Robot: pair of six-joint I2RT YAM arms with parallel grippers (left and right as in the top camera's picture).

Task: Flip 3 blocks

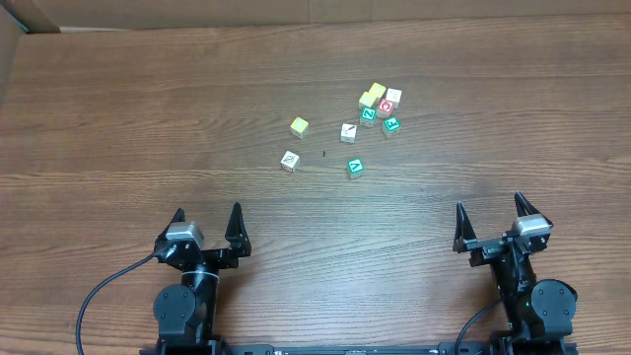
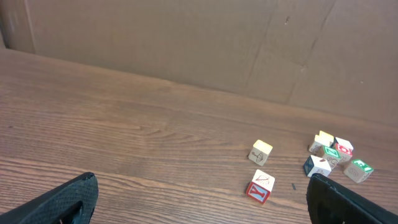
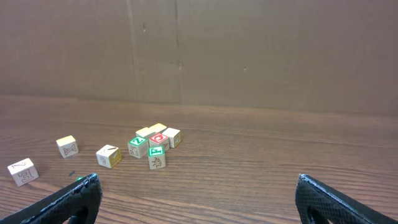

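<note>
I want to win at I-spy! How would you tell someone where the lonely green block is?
On the brown wooden table, find the bunch of blocks right of the middle. Nearer the front edge, the green block sits alone, while the other green ones are packed in the bunch.

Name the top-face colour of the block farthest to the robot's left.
The block is white on top with a brownish mark; the overhead view shows it best.

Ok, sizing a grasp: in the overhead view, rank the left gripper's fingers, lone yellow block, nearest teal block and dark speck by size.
Largest: left gripper's fingers.
Next: lone yellow block and nearest teal block, alike, so unranked.
Smallest: dark speck.
</note>
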